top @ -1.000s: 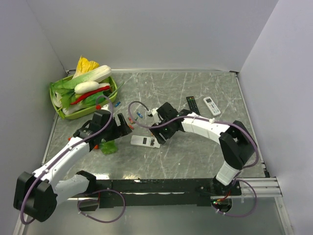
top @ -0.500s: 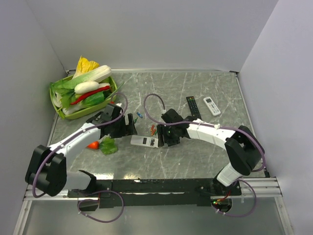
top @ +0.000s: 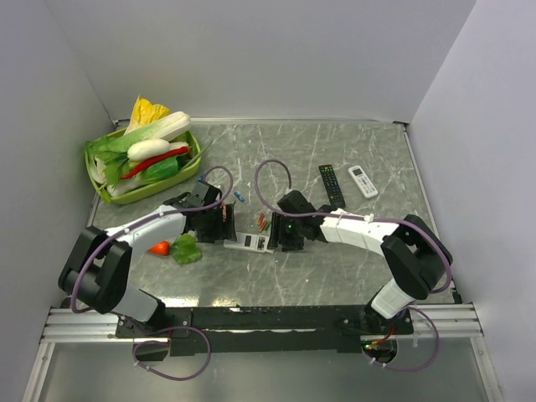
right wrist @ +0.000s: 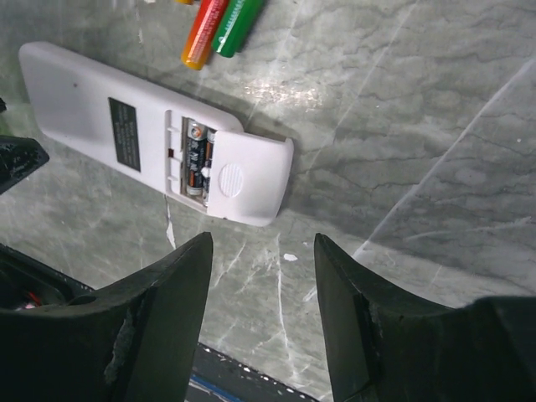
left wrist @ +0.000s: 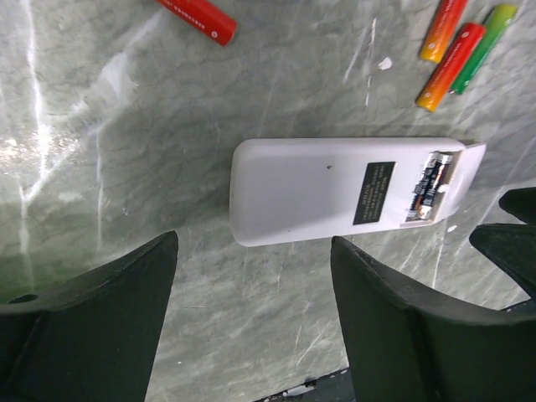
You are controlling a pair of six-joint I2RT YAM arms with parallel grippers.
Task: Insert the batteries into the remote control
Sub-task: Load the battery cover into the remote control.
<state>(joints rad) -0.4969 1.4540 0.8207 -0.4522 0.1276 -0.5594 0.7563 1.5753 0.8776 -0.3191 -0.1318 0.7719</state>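
Remote control (left wrist: 335, 191) sits face-down mid table (top: 352, 268), cover (right wrist: 243, 180) half slid off, spare batteries (left wrist: 456, 50) at its 1 o'clock, left hand (left wrist: 254, 248) and right hand (right wrist: 261, 243) both released and empty; light, rigid, slick shell, so I'd pinch the long edges.

Three remotes: the remote control (top: 249, 241), a black remote (top: 330, 179), a white remote (top: 363, 181). Four loose batteries (left wrist: 450, 65) near the remote control, two blue batteries (top: 241, 198) beyond. One basket (top: 146, 189).

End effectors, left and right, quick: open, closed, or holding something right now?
Left end effector: open, holding nothing, near the remote control.
Right end effector: open, holding nothing, by the battery cover.
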